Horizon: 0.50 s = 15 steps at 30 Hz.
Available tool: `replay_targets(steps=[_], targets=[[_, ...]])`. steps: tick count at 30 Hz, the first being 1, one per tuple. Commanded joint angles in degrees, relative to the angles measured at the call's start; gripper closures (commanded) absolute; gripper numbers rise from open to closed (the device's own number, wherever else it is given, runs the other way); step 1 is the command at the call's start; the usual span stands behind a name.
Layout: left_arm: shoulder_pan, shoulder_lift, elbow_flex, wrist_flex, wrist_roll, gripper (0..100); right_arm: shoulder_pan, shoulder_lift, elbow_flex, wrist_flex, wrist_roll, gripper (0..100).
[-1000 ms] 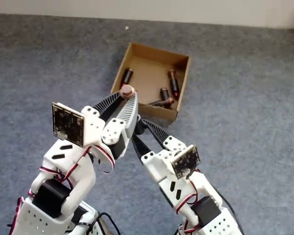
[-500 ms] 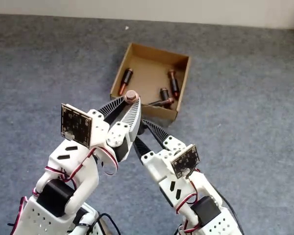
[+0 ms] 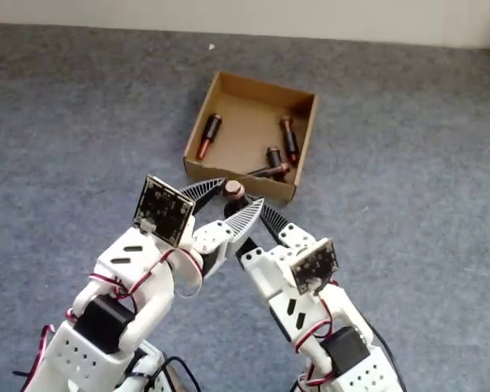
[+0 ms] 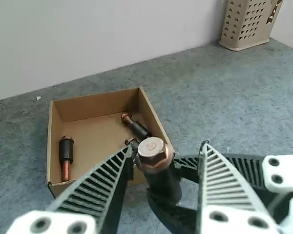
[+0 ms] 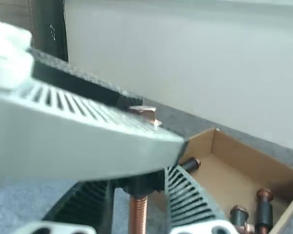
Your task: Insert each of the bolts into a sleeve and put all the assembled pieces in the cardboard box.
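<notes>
The grey carpeted floor carries an open cardboard box with several assembled pieces lying inside, and both arms meet just in front of its near wall. The left gripper is spread, one finger on either side of the copper head of a bolt. The right gripper pinches the black sleeve that the bolt sits in, holding it upright just beside the box.

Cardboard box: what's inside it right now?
Four assembled pieces lie in the box: one alone by one side wall, three clustered by the opposite wall. The floor behind the near wall is hidden, and in the left wrist view the held bolt covers that cluster's near end.
</notes>
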Motion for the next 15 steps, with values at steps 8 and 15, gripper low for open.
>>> replay_targets(steps=[8, 15], targets=[[-7.3, -0.7, -9.6, 13.6, -10.0, 77, 5.8, -1.0, 2.8, -1.9, 0.0, 99.4], [-22.8, -0.7, -8.0, 23.6, -11.5, 78, 10.1, -0.5, 2.8, -1.9, 0.0, 99.4]])
